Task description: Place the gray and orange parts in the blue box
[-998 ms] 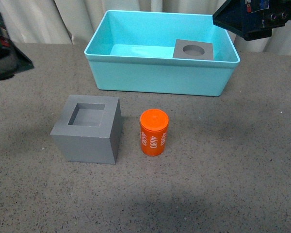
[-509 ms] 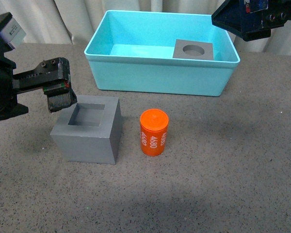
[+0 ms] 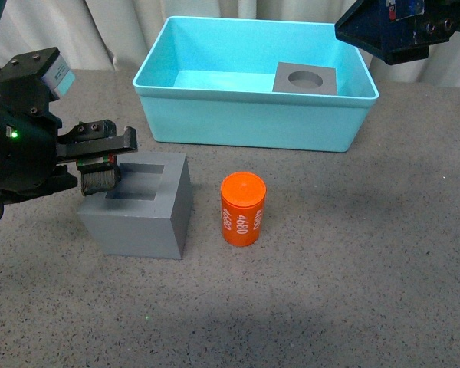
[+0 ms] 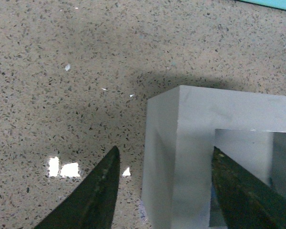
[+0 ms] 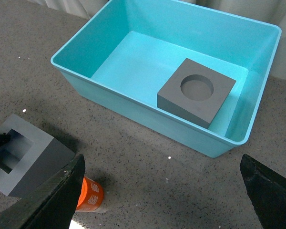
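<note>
Gray square-recess cube (image 3: 142, 218) sits lower left in front view on speckled tabletop (image 3: 353, 253), w/ orange cylinder (image 3: 244, 208) upright just beside it, frame centre. Blue box (image 3: 253, 123), upper centre, holds round-recess cube (image 3: 305, 78) at its right end. Left gripper (image 3: 100, 167) is at the square-recess cube's left edge. Left wrist view: jaws apart, straddling that cube's wall, one finger (image 4: 93, 200) outside, other in the recess, not clamped. Right wrist view: right gripper (image 5: 162, 164) spread wide, nothing btwn; fingers in lower corners, box in upper frame.
</note>
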Controlling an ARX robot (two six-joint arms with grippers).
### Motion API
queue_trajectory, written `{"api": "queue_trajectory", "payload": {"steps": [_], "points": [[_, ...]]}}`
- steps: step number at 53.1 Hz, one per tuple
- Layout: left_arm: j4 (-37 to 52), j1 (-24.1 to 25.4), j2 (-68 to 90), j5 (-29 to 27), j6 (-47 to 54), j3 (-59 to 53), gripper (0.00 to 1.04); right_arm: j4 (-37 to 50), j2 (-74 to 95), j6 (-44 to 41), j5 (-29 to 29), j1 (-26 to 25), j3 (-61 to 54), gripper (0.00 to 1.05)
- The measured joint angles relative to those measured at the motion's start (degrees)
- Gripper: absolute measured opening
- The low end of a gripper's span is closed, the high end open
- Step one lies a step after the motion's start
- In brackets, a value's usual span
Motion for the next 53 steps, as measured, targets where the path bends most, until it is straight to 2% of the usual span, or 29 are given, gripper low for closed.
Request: {"api": "queue_trajectory", "payload": {"steps": [6,12,23,32,53], "points": [[-0.04,-1.05,0.0,0.5,-0.04,0.13,0.32,0.0,0.0,0.02,0.0,0.0,0.0,0.95],[-0.63,-1.27,-0.33,0.35,0.02,0.57,0.18,0.0,0.0,0.02,0.0,0.0,0.0,0.95],[-1.29,-0.81,-6.16,0.33,0.31,1.86,0.17,0.0,0.0,0.0,0.0,0.0,0.0,0.95],[2.05,0.35,-10.67,0.26,1.25,8.57,0.17,0.0,0.0,0.0,0.0,0.0,0.0,0.95],[4.31,2.78,2.58,1.38,2.23,25.83,0.16,0.0,0.0,0.0,0.0,0.0,0.0,0.95]]}}
